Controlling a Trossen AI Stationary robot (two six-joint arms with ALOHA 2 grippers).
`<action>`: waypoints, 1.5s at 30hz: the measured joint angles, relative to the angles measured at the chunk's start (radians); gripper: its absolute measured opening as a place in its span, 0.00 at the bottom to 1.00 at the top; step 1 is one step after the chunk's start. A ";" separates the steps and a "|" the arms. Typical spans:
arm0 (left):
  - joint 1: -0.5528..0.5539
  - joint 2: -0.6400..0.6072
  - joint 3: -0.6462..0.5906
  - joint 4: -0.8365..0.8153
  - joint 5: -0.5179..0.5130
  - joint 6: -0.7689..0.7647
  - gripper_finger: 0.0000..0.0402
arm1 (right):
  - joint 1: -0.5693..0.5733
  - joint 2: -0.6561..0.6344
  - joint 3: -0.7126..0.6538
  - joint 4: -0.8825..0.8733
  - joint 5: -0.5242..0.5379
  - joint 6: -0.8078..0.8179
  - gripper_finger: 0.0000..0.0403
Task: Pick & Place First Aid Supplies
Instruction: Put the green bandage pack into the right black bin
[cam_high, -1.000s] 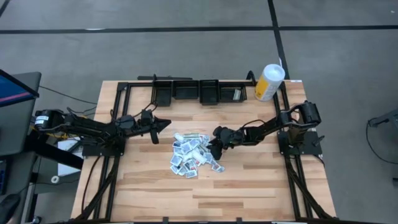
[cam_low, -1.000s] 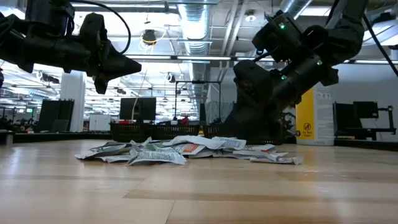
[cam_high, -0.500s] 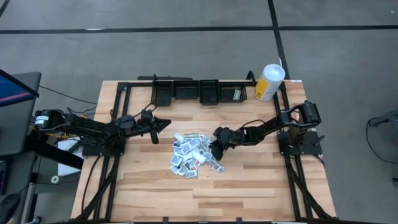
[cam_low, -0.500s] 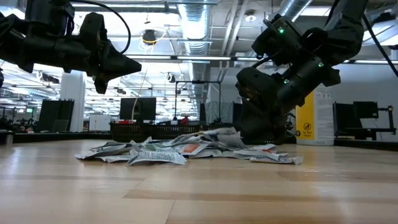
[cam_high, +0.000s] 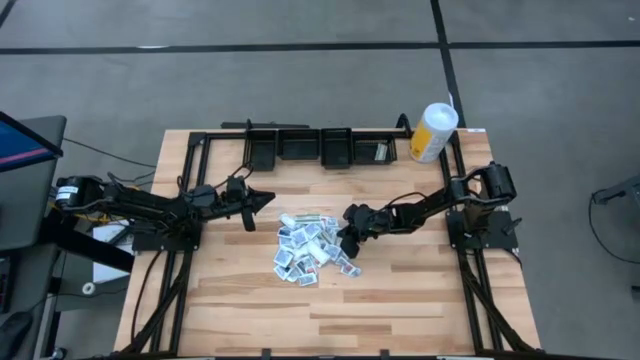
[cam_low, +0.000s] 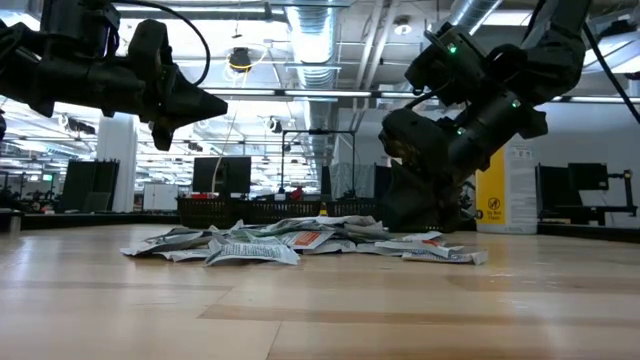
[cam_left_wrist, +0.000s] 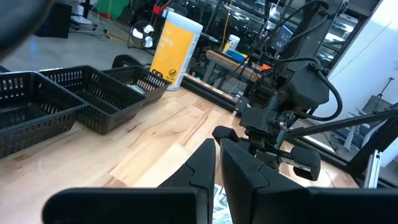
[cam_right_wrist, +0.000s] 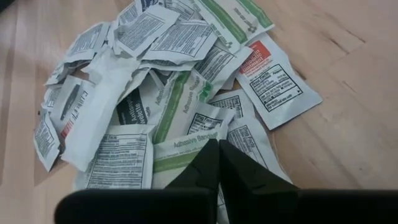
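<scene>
Tall white-and-yellow canister (cam_high: 433, 131) standing upright at the far right corner of the wooden table (cam_high: 400, 300), just beside the row of black mesh baskets (cam_high: 315, 147) lined up along the far edge. Same canister (cam_left_wrist: 174, 46) visible from the left wrist view, baskets (cam_left_wrist: 62, 102) close by. Grey floor (cam_high: 300, 70) all around. Monitor (cam_high: 20, 150) off past the table's left side.

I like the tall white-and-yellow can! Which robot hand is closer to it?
The right gripper. It is down at the pile of white packets, on the white-and-yellow canister's side of the table. The left gripper hangs above the wood, beyond the pile, farther from it.
</scene>
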 joint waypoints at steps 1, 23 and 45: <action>0.000 0.000 0.000 0.000 0.000 0.000 0.06 | -0.002 -0.012 -0.001 -0.009 0.000 -0.006 0.01; 0.018 0.000 0.002 0.091 -0.002 0.030 0.06 | -0.162 -0.421 0.000 -0.277 0.329 -0.300 0.00; 0.018 0.000 0.002 0.085 -0.001 0.347 0.06 | -0.693 -0.302 0.000 -0.044 0.306 -0.406 0.01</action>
